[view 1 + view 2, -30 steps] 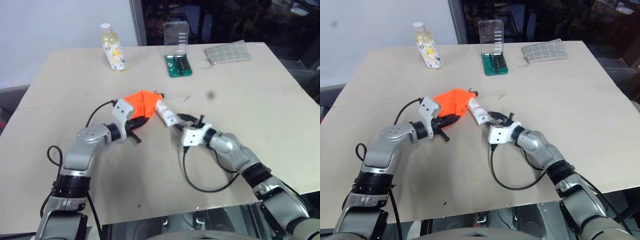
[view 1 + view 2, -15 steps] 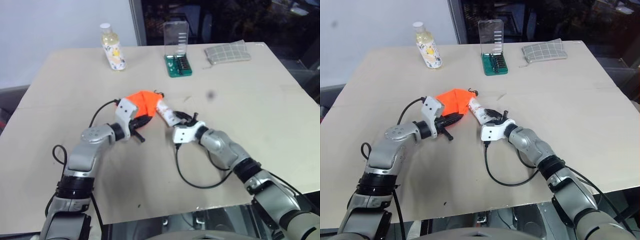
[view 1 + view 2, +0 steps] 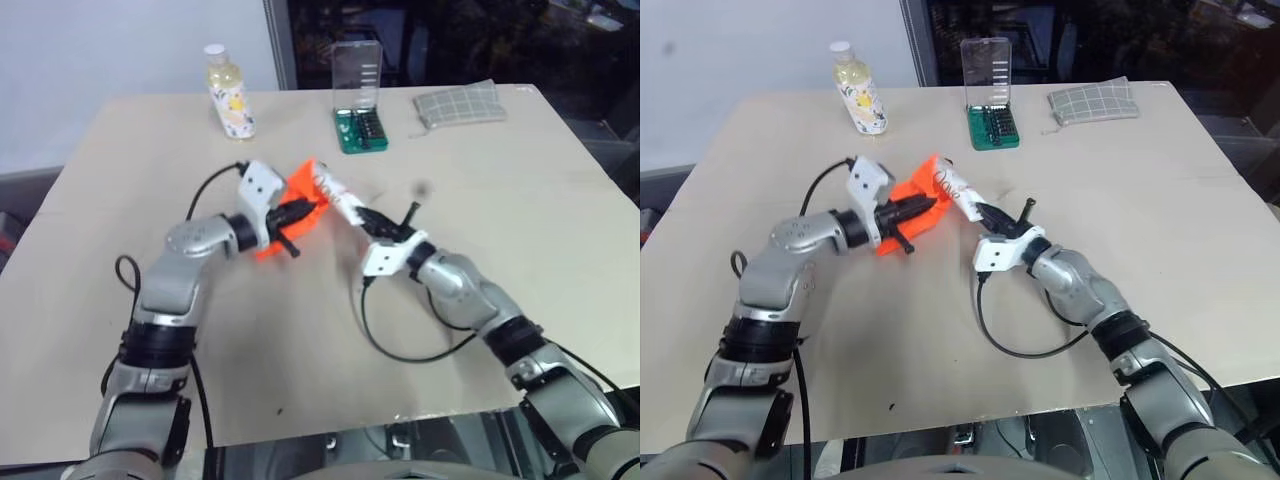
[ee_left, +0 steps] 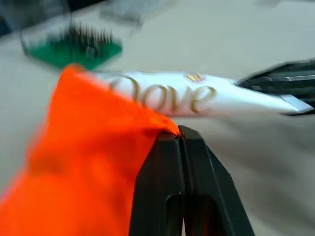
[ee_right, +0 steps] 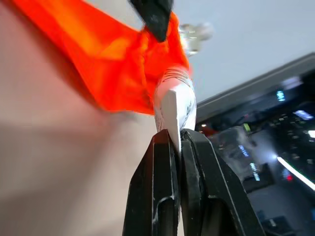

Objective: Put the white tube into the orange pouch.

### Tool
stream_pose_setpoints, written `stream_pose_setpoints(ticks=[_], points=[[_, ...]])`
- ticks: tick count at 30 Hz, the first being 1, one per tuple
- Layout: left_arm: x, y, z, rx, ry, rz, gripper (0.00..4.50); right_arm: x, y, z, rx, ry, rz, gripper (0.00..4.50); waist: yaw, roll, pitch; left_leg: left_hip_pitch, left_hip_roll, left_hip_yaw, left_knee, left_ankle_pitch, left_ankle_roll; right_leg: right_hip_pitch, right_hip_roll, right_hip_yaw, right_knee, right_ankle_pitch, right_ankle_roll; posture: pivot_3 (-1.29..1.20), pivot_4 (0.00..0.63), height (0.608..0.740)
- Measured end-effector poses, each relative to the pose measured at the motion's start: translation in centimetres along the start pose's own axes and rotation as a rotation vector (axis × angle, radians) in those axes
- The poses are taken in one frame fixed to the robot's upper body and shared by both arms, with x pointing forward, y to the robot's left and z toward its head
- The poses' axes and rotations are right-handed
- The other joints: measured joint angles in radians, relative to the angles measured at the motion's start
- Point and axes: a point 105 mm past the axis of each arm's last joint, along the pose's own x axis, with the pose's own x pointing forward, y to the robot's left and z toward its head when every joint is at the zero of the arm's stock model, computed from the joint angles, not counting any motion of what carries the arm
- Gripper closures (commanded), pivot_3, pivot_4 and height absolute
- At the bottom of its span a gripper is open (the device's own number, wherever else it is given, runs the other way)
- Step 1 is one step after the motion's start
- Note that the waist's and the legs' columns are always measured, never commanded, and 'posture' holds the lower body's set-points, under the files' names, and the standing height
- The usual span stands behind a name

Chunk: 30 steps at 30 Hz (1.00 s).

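Observation:
The orange pouch (image 3: 283, 212) hangs lifted off the table, with my left gripper (image 3: 300, 212) shut on the edge of its mouth (image 4: 162, 125). The white tube (image 3: 338, 198), with gold lettering (image 4: 162, 96), is held at a slant outside that mouth, its cap end beside the fabric. My right gripper (image 3: 366, 217) is shut on the tube's flat tail (image 5: 173, 105), just right of the pouch. In the right wrist view the pouch (image 5: 113, 64) lies right behind the tube.
At the table's far side stand a clear yellowish bottle (image 3: 228, 95), a green bit case with its clear lid raised (image 3: 358, 125) and a grey checked pouch (image 3: 458, 103). Cables trail from both wrists over the tan table (image 3: 520, 200).
My right gripper closed on the tube's tail. Both grippers then rose, lifting pouch and tube off the table.

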Motion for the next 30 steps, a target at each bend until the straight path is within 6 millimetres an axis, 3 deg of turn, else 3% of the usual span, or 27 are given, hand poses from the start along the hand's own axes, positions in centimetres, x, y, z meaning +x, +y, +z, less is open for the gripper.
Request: stream_pose_setpoints(ticks=[6,11,16,20,22,25,30], points=[[2.0,-0.7,3.1,0.064,-0.050,-0.124,4.50,-2.2,-0.6,0.5,-0.006,-0.032,0.071,4.42,-0.002,-0.001,0.002,0.000,0.000,0.001,0.000,0.000,0.000,0.000,0.002,0.001,0.000,-0.001,0.002,0.00,0.150,0.740],[3.0,-1.8,5.2,0.065,-0.109,-0.231,4.50,-3.9,-2.4,0.8,0.014,-0.021,0.066,4.42,-0.003,-0.002,0.003,0.001,0.001,0.002,0.000,0.000,0.000,0.000,0.006,0.003,0.000,-0.002,0.003,0.00,0.150,0.740],[2.4,-2.9,3.8,0.109,-0.065,-0.357,4.50,-6.8,-4.4,-0.2,0.180,0.063,0.032,4.42,0.002,-0.002,0.004,0.001,0.001,0.001,0.000,0.000,0.001,0.000,0.005,0.003,0.000,-0.001,0.002,0.00,0.150,0.740],[2.2,-1.2,1.5,0.105,-0.001,-0.317,4.50,-9.0,-6.5,-1.3,0.425,0.144,0.025,4.42,0.005,-0.002,0.004,0.001,0.001,0.001,0.001,-0.001,0.002,0.000,0.002,0.002,0.000,-0.001,0.002,0.00,0.150,0.740],[2.9,-0.7,1.4,0.077,-0.016,-0.288,4.50,-10.2,-8.0,-2.4,0.480,0.207,0.006,4.42,0.015,-0.003,0.005,0.000,0.001,0.001,0.002,-0.003,0.006,0.000,0.001,0.001,0.000,-0.001,0.002,0.00,0.150,0.740],[4.2,0.3,3.1,0.062,-0.071,-0.245,4.50,-11.3,-9.9,-3.6,0.499,0.261,-0.059,4.42,0.029,-0.006,0.007,-0.001,0.001,0.000,0.002,-0.004,0.007,0.000,0.001,0.000,0.000,-0.001,0.002,0.00,0.150,0.740],[5.3,2.0,8.9,0.092,-0.184,-0.230,4.50,-11.8,-10.3,-4.5,0.521,0.301,-0.099,4.42,0.026,-0.007,0.007,-0.002,0.000,0.002,0.002,-0.003,0.007,0.000,0.005,0.000,-0.001,0.000,0.001,0.00,0.150,0.740]])
